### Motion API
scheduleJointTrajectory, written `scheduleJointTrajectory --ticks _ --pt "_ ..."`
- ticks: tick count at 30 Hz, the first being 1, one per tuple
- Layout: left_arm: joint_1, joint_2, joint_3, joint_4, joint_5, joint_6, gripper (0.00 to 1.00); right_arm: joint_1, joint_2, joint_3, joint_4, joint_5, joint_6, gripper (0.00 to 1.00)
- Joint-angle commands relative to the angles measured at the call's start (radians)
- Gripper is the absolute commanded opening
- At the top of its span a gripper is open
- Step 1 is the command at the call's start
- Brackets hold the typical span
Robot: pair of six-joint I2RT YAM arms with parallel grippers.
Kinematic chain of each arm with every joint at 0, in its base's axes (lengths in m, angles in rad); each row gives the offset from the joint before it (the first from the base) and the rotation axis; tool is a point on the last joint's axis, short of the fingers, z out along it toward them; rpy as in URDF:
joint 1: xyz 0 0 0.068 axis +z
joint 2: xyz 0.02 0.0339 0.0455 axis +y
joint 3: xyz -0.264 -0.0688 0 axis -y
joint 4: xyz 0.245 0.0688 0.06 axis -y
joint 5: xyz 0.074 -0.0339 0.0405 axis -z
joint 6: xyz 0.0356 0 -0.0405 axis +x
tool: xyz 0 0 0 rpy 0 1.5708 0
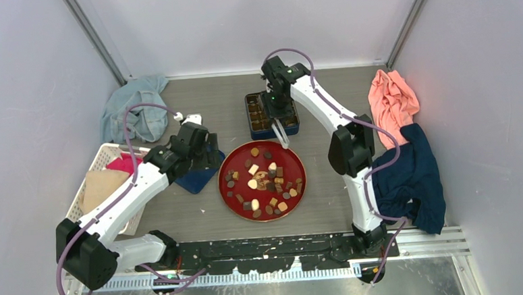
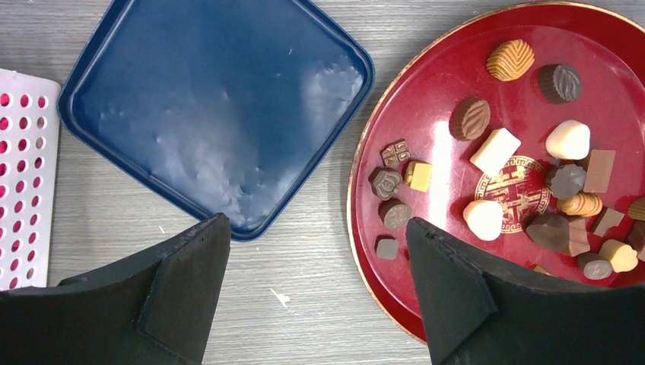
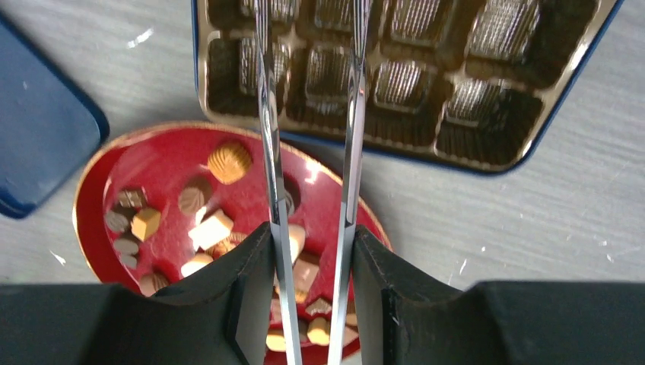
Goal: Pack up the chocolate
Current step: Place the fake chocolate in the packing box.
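The left end effector [image 2: 317,228] stands wide apart, its two black fingers [image 2: 182,281] rising from the bottom edge with only grey worktop [image 2: 304,304] between them; the left tip overlaps the near edge of a dark blue square tray [image 2: 213,114] lying flat; a white perforated basket [image 2: 23,175] sits just beside the tray's left corner; the right finger covers part of the gold-rimmed red plate [image 2: 449,84], where the chocolate [image 2: 494,150] lies scattered around a gold emblem [image 2: 517,186].

I am noting a light blue cloth [image 1: 138,110] lying far left, a salmon cloth [image 1: 393,100] touching a navy cloth [image 1: 416,180] at right, and a white perforated basket [image 2: 21,190] sitting near left.
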Motion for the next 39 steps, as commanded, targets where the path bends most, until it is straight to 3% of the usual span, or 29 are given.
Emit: scheduleJointTrajectory --ticks 1,11,24,39 --pt "0.012 -0.009 0.014 0.011 -0.029 0.008 0.86 -0.004 0.051 0.161 0.019 -0.012 0.013 0.25" --pt "0.026 0.006 0.03 -0.002 -0.034 0.013 0.86 -0.007 0.223 0.367 0.016 -0.029 0.016 0.27" --pt "0.041 -0.005 0.026 -0.015 -0.04 0.015 0.86 -0.011 0.322 0.451 0.051 -0.054 0.046 0.3" --pt "0.052 0.0 0.019 -0.012 -0.034 0.017 0.86 -0.01 0.34 0.474 0.041 -0.071 0.05 0.47"
